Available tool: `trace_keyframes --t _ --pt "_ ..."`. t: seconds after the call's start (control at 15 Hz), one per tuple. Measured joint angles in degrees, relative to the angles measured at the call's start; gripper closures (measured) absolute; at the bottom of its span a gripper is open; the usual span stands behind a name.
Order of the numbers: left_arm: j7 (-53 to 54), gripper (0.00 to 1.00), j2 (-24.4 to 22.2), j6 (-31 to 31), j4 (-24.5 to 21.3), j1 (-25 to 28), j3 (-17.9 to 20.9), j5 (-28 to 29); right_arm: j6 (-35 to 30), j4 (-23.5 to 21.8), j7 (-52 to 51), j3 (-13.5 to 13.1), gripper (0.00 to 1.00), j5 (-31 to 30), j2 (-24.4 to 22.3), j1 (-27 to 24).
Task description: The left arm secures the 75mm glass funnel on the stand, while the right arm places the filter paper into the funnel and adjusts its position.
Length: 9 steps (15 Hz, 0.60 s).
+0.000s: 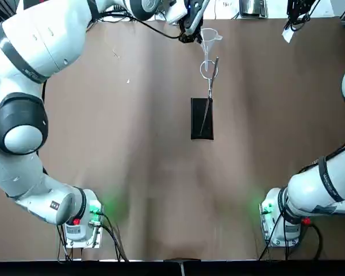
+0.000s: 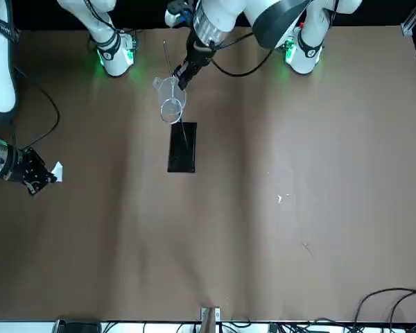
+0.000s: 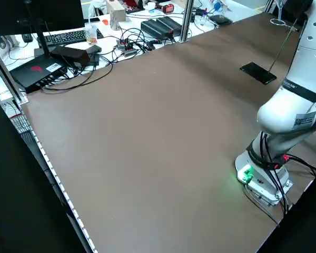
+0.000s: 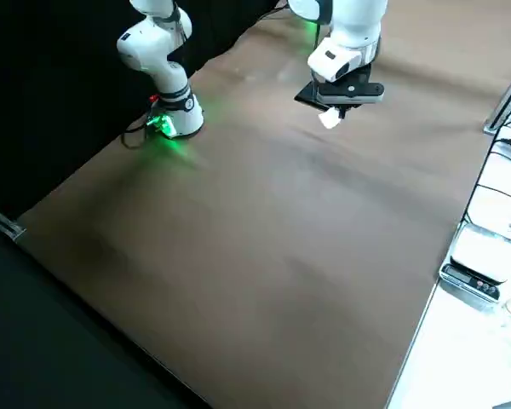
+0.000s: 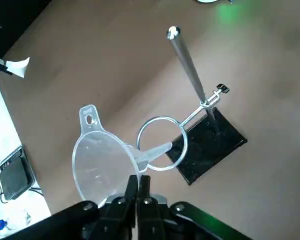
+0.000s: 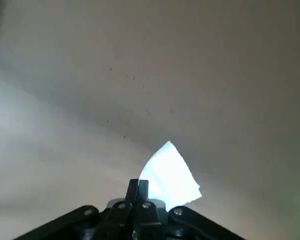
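Observation:
The stand (image 1: 201, 118) is a black plate mid-table with a thin rod and a wire ring (image 5: 162, 143). My left gripper (image 5: 138, 182) is shut on the rim of the clear glass funnel (image 5: 102, 160), holding it in the air beside the ring; its stem tip points into the ring. From above, the funnel (image 1: 210, 37) hangs just beyond the ring (image 1: 209, 70). My right gripper (image 6: 138, 187) is shut on the white folded filter paper (image 6: 171, 177), held above the table at the far right (image 1: 287, 34), well away from the stand.
Cables, a keyboard, black boxes and small gear (image 3: 110, 31) crowd the bench past the table's far edge. A scale-like device (image 4: 481, 264) lies off the table's far edge. The brown tabletop (image 1: 132, 161) is bare around the stand.

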Motion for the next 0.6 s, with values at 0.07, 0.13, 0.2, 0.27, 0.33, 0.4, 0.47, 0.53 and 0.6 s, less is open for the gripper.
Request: trace_keyframes --t 0.07,0.13,0.2,0.27,0.33,0.4,0.47,0.53,0.6 --pt "-0.07 0.97 0.18 0.23 -0.05 -0.2 0.0 0.13 -0.01 0.0 0.0 0.0 0.99 0.0 0.0 0.0" --pt "-0.09 0.97 0.33 0.44 -0.11 -0.32 0.0 0.26 -0.02 0.0 0.0 0.0 0.99 0.0 0.0 0.0" --pt "-0.09 0.97 0.49 0.54 -0.14 -0.43 0.0 0.3 -0.02 0.0 0.0 0.0 0.99 0.0 0.0 0.0" --pt "-0.09 0.97 0.66 0.62 -0.15 -0.57 0.0 0.37 -0.03 0.0 0.0 0.0 0.99 0.0 0.0 0.0" --pt "-0.09 0.97 0.84 0.84 -0.16 -0.71 0.0 0.56 -0.03 0.0 0.0 0.0 0.99 0.0 0.0 0.0" --pt "-0.09 0.97 1.04 1.09 -0.22 -0.87 0.01 0.72 -0.03 0.0 0.0 0.0 0.99 0.0 0.0 0.0" --pt "-0.1 0.97 1.28 1.4 -0.32 -1.08 0.01 0.9 -0.03 0.0 0.0 0.0 0.99 0.0 0.0 0.0" --pt "-1.25 0.97 1.96 2.17 -0.63 -1.63 0.01 2.47 -0.03 0.0 0.0 0.0 0.99 0.0 0.0 0.0" --pt "-2.32 0.97 2.37 2.54 -0.73 -1.88 0.01 3.67 -0.03 0.0 0.0 0.0 0.99 0.0 0.0 0.0"
